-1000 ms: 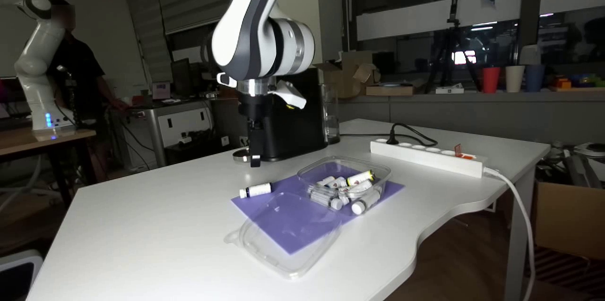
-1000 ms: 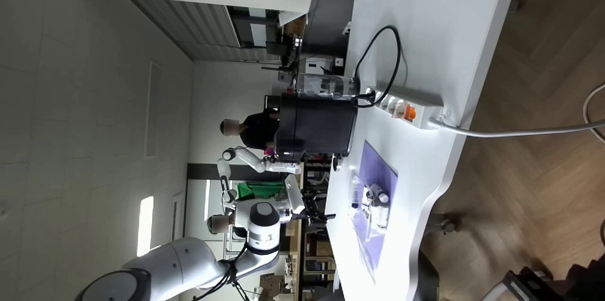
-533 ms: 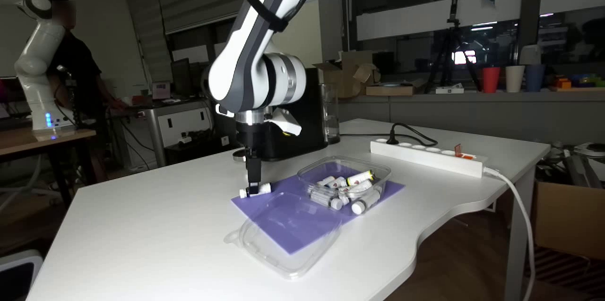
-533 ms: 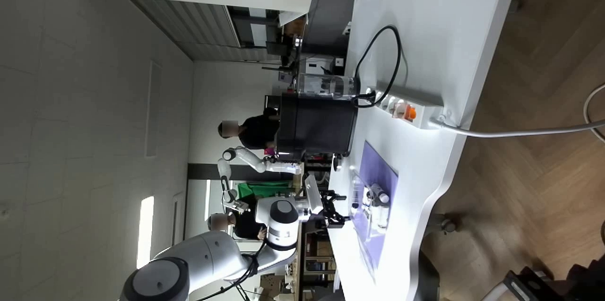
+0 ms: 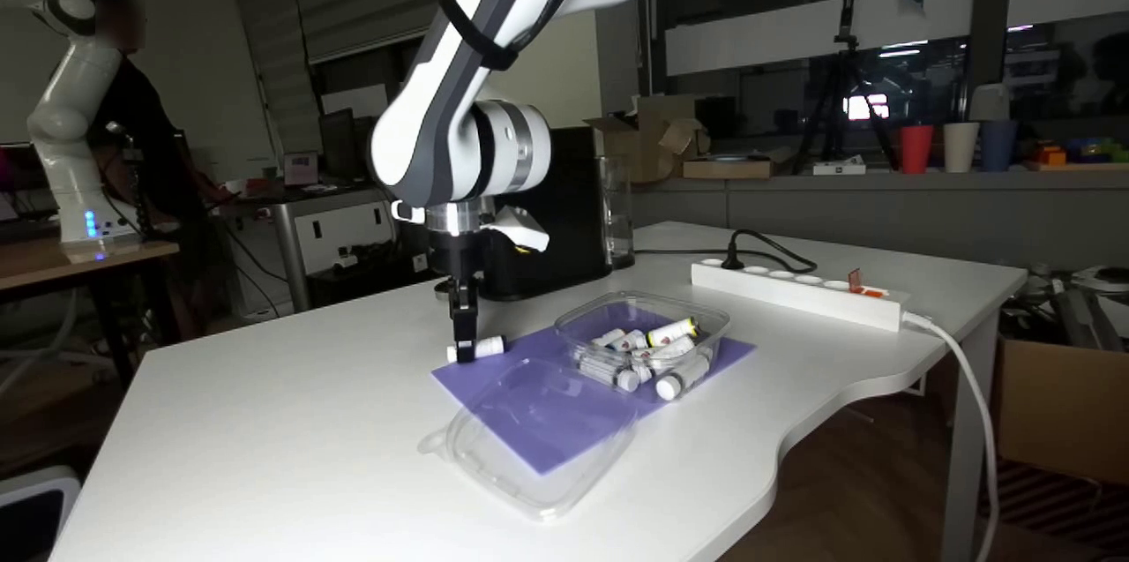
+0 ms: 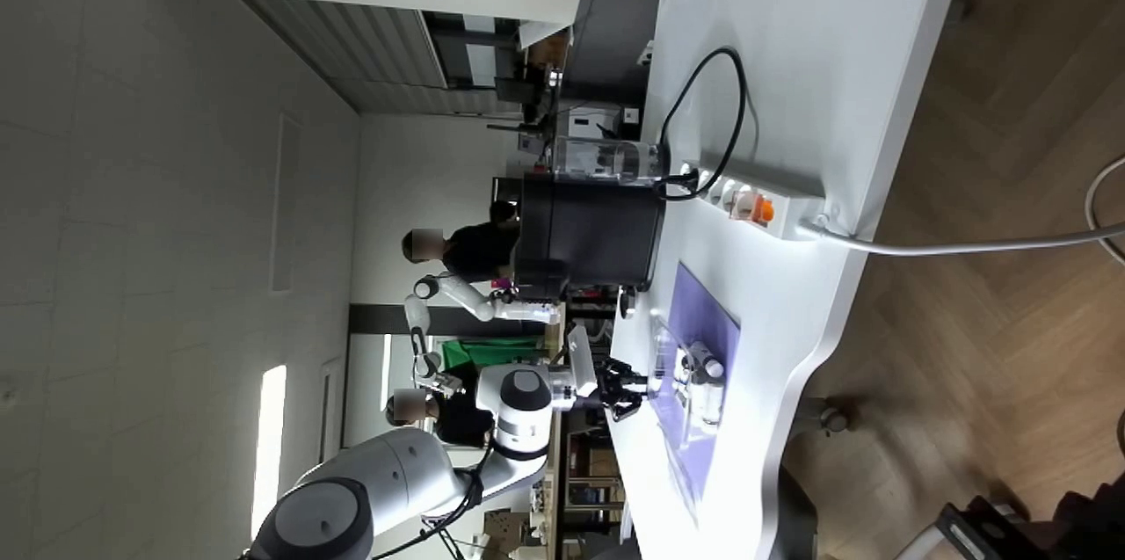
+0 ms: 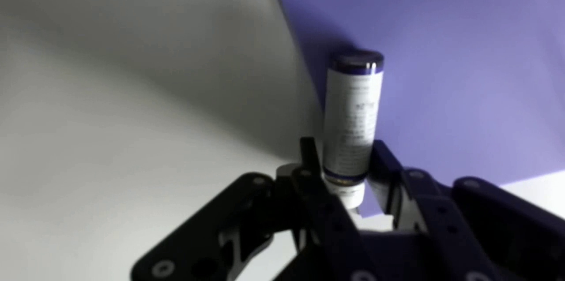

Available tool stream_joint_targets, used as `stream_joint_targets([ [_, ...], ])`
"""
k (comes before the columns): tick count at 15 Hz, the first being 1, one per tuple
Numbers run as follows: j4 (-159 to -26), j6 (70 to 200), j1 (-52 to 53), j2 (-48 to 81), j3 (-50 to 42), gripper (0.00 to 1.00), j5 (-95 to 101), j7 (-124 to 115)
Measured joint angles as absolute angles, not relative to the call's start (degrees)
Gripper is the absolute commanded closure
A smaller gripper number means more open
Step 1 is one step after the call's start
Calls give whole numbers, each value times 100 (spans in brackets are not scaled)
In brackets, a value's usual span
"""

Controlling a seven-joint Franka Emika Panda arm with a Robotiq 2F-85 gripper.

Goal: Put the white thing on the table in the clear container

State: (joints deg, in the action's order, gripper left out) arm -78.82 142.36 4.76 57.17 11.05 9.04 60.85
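Note:
The white thing [image 5: 489,347], a stubby labelled tube with a dark end and a white cap, lies at the edge of the purple sheet [image 5: 534,350]. In the wrist view my gripper [image 7: 344,143] has its narrowed jaws either side of the tube [image 7: 352,118], near the cap. The right finger [image 7: 383,157] touches it; only a sliver separates the left finger [image 7: 309,153], so a firm grip cannot be told. The clear container [image 5: 726,328] stands further right on the sheet, holding several similar tubes. From an exterior view, my gripper [image 6: 649,384] is low by the table.
A clear lid [image 5: 547,505] lies flat in front of the container, partly over the sheet. Behind my gripper stands a tall black machine [image 5: 551,227]. The white power strip [image 5: 798,295] with its cables lies to the container's right.
My gripper has come down onto the tube from above, and its fingers have drawn together around it. The tube has shifted slightly up in the exterior picture.

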Motion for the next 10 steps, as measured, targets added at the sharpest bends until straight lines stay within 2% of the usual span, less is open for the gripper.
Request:
stream_joint_targets([
  [6,-7505,13613,488,5627,1105,93,877,6028],
  [10,-7594,13130,487,5023,1074,93,876,5849],
])
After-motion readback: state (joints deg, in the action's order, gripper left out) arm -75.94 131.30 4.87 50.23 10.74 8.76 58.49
